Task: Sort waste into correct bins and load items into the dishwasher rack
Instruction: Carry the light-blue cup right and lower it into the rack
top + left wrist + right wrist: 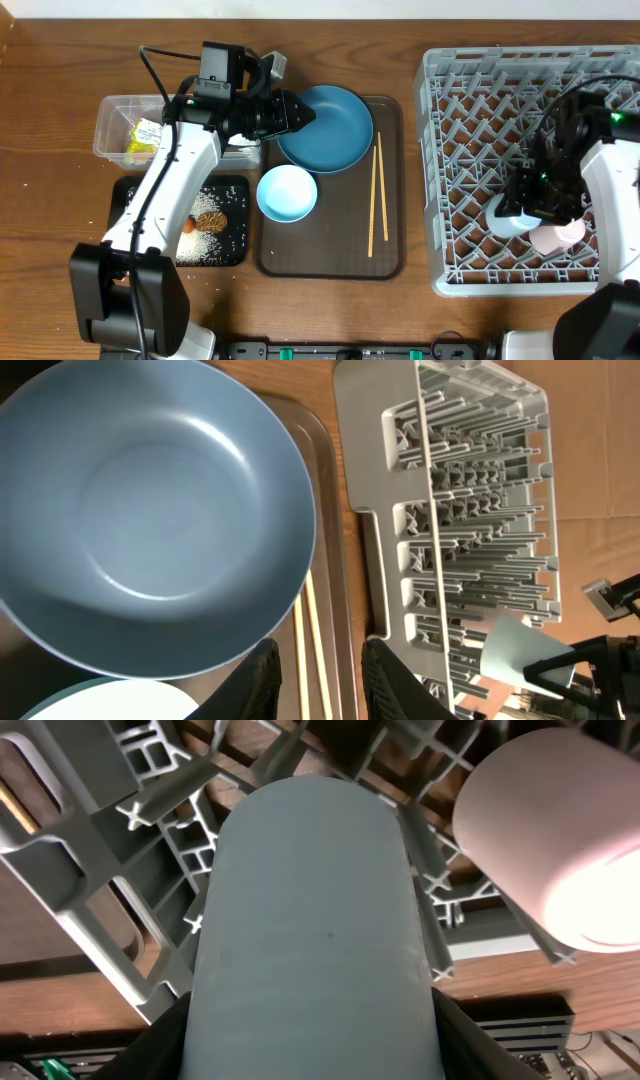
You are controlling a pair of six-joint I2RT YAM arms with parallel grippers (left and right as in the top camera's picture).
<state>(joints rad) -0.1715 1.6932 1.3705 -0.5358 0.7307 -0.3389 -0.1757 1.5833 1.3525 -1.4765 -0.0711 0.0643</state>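
The left tool [300, 112] sits at the upper centre of the overhead view, above the left rim of the large round blue plate [328, 128]. In the left wrist view its 2 fingers [255, 680] stand partly spread, with the tray floor and the chopsticks [377, 195] showing through the gap. The left finger's tip shows just beside the plate's rim in that image; whether it touches or how high it is above the rim I cannot tell. The plate rests at the upper left of the dark brown serving tray [330, 250] and reaches over the tray's top edge. The pale blue-white bowl [287, 193] sits just below it, at the tray's left edge. The 2 chopsticks lie side by side along the right edge, with open tray floor between them and the bowl.

A strip of bare surface [412, 200] separates the tray from the dishwasher rack [470, 120], which fills the right of the frame. The right tool [510, 208] pinches the small light-blue cup [315, 920] over the rack's lower middle pegs. The small pink cup [560, 830] is just beside it.

At the left, the clear tub [112, 125] holds the yellow-green snack wrapper [143, 138]. Below it, the black tray [125, 195] carries rice grains [205, 245], the biscuit-like piece [210, 219] and the carrot [189, 226].
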